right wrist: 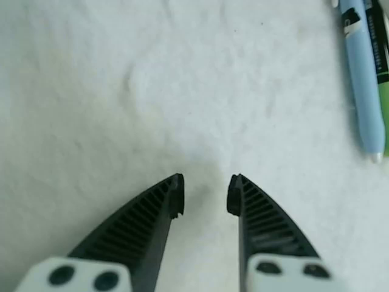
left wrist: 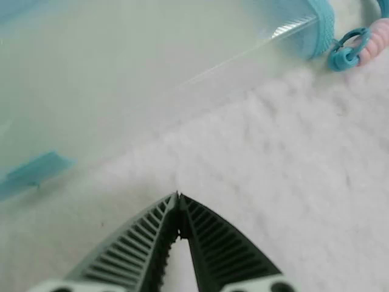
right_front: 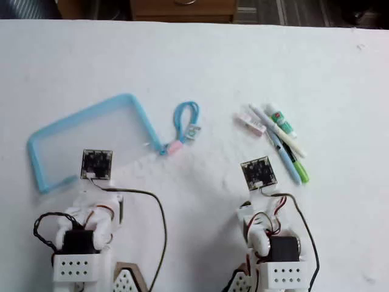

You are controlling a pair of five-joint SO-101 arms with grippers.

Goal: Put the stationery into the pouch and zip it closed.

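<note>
Lying flat on the left of the white fleecy counter (right_front: 213, 61): a clear plastic pouch with blue trim (right_front: 91, 131), with a blue wrist loop with a pink charm (right_front: 185, 121) trailing off its corner. Well apart, to the right, lying in a loose bundle: a light blue pen (right_front: 284, 157), a green marker (right_front: 296, 164) touching it, a white pen (right_front: 285, 139), a small green-and-white stick (right_front: 281, 120) and, just beside them, a small white eraser (right_front: 251, 123). Nothing inside the pouch so far, so probably at the first pick.

Left gripper (left wrist: 178, 210) low over the cloth, just short of the pouch's near edge, fingers (left wrist: 146, 243) pressed together on nothing. Right gripper (right wrist: 205, 193) over bare cloth near the pens, fingers (right wrist: 143, 234) parted by a narrow gap, empty.

To do this step well:
- Spread the right fingers wider before descending.
- Straddle the light blue pen across its barrel, near the middle rather than along it.
- Take one item at a time, given the touching neighbours and the risk of rolling or dragging one along.
- Press slightly into the soft cloth to get under the barrel.
- Check the pouch's mouth for an opening first, as it is impossible to tell from here.
- Use the left gripper to pin or lift the pouch's edge for insertion.
</note>
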